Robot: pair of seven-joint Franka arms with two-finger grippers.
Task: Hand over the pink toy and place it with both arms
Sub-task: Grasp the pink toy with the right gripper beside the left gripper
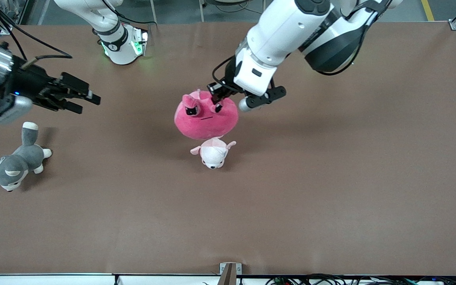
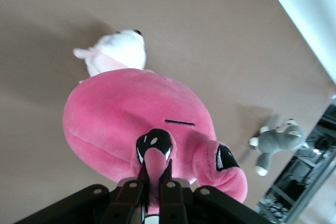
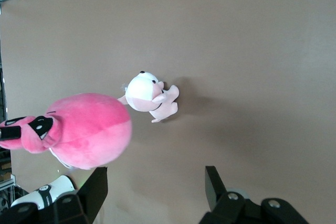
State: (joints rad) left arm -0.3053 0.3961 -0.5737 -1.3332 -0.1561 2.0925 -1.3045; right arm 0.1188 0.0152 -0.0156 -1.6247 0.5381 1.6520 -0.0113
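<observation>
The pink toy [image 1: 206, 117] is a round hot-pink plush with dark angry eyes. It hangs in the air over the middle of the table, above the small pale pink-and-white plush. My left gripper [image 1: 217, 101] is shut on one of its nubby ears; the left wrist view shows the ear pinched between the fingers [image 2: 154, 174] and the toy's body [image 2: 126, 119]. My right gripper [image 1: 83, 99] is open and empty, held over the table toward the right arm's end, well apart from the toy. The right wrist view shows the toy [image 3: 86, 129] beside its open gripper [image 3: 155, 184].
A small pale pink-and-white plush [image 1: 213, 152] lies on the brown table [image 1: 331, 178] just under the pink toy. A grey-and-white plush dog [image 1: 12, 164] lies toward the right arm's end, below my right gripper.
</observation>
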